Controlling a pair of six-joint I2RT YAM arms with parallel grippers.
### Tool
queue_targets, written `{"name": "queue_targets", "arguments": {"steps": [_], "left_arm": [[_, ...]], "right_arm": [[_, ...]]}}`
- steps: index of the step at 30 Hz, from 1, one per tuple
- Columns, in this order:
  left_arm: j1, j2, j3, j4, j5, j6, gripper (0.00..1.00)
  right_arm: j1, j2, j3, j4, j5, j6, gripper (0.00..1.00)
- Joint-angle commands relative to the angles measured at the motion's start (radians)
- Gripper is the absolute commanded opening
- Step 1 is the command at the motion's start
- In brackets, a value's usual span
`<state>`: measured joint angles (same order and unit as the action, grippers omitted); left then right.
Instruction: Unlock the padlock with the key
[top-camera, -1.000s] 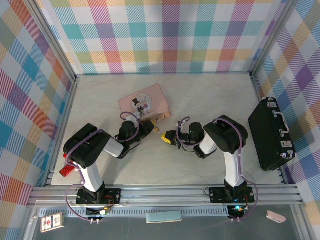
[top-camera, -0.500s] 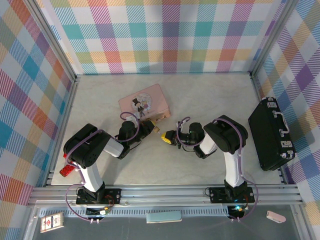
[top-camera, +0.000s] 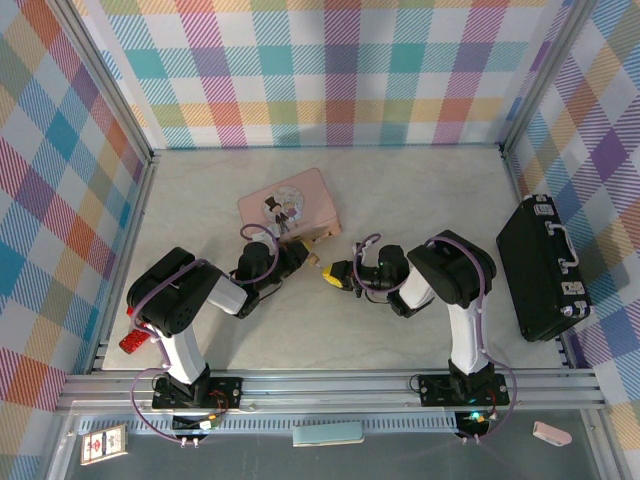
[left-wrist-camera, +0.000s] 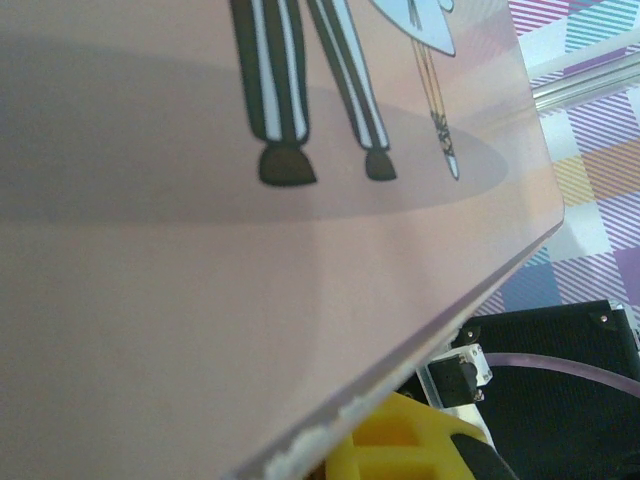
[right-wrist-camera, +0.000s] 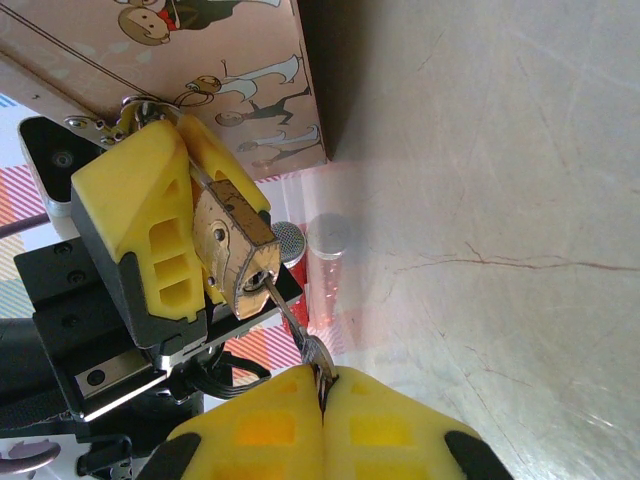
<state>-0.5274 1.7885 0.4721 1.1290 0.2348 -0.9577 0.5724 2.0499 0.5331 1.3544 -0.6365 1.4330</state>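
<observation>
Yellow moulded plastic fingers of the right claw (right-wrist-camera: 322, 395) press together on the bow of the key (right-wrist-camera: 293, 318), a thin silvery-grey sliver. Its blade tip meets the keyhole in the end face of the padlock (right-wrist-camera: 235, 245). That padlock is a small, scuffed brass block, held tilted above the tabletop (right-wrist-camera: 500, 200), which is pale, stone-patterned and crossed by a fine crack line. The left claw (right-wrist-camera: 190, 190) clamps the brass body between blocky yellow fingers. Just behind lies the pink tin (right-wrist-camera: 200, 60), smooth-sided and printed with cartoon figures.
</observation>
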Motion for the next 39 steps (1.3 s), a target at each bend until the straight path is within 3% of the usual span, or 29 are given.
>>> {"name": "queue_targets", "arguments": {"steps": [1,39], "left_arm": [[-0.011,-0.004,-0.023,-0.015,0.129,-0.141,0.02],[-0.016,-0.007,-0.027,-0.004,0.132,-0.15,0.02]], "right_arm": [[-0.008,-0.008,-0.003,0.052,0.007,0.0,0.0],[-0.008,-0.039,-0.012,0.051,0.001,-0.007,0.0]]}}
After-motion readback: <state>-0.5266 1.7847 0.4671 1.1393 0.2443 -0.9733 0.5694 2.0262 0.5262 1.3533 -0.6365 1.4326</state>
